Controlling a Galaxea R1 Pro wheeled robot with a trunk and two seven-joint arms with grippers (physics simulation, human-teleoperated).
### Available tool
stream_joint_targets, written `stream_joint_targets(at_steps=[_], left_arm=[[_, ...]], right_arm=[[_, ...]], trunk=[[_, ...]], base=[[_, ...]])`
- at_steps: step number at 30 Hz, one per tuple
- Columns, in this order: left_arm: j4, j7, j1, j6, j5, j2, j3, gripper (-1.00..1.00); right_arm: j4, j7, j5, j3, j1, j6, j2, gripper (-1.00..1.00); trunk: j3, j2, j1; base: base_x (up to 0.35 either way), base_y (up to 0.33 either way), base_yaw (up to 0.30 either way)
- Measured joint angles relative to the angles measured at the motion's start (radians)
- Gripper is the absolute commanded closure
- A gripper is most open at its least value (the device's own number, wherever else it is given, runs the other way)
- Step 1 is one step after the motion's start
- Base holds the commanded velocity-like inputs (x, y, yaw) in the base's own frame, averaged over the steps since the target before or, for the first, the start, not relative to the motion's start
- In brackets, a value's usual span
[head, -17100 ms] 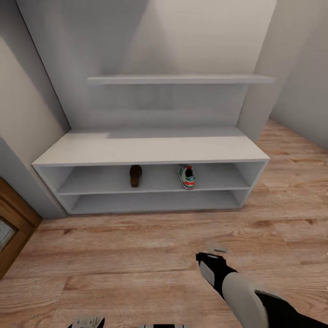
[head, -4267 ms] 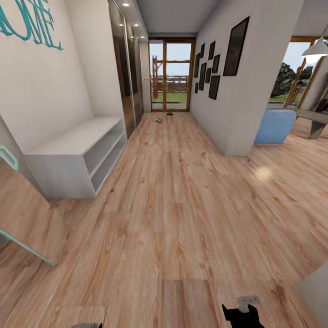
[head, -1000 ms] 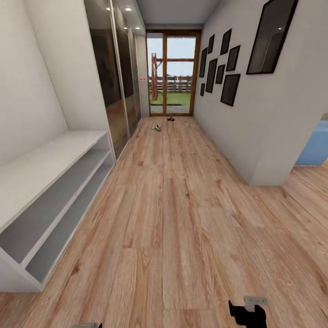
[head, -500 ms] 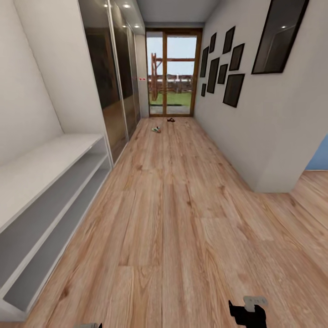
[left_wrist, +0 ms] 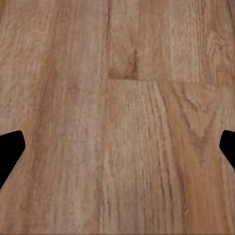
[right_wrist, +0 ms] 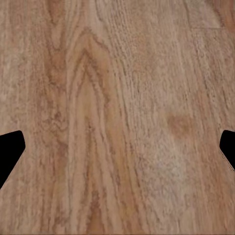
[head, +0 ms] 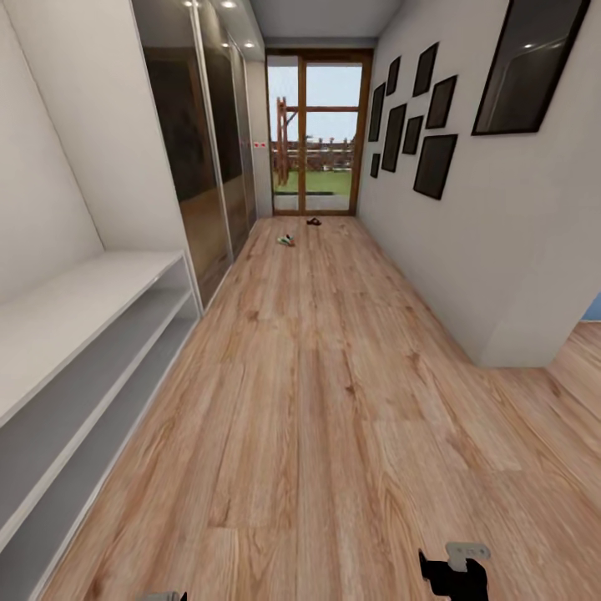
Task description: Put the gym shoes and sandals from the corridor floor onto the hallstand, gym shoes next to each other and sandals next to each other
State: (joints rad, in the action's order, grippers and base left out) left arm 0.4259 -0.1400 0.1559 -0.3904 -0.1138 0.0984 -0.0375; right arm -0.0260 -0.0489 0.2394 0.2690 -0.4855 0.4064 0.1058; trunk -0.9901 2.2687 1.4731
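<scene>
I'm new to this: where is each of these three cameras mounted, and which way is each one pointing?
Head view: sits on the robot's head, looking forward and down a corridor toward a glass door; a gym shoe and a sandal lie far off, and the right gripper shows at the bottom edge.
Left wrist view: sits on the left arm, facing down at the floor; dark fingertips show at both sides.
Right wrist view: sits on the right arm, facing the floor; dark fingertips at both sides.
Shared: all three show the wood plank floor.

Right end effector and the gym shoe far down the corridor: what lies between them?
Head view: bare corridor floor between right end effector and gym shoe.
</scene>
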Motion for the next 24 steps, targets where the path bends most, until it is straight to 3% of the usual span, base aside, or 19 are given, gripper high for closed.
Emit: stream_joint_targets(at_steps=[24], left_arm=[[0.0, 0.0, 0.0, 0.0, 0.0, 0.0, 0.001, -1.0]], right_arm=[[0.0, -0.001, 0.0, 0.0, 0.0, 0.0, -0.001, -1.0]], trunk=[[0.0, 0.0, 0.0]], base=[[0.338, 0.0, 0.0]])
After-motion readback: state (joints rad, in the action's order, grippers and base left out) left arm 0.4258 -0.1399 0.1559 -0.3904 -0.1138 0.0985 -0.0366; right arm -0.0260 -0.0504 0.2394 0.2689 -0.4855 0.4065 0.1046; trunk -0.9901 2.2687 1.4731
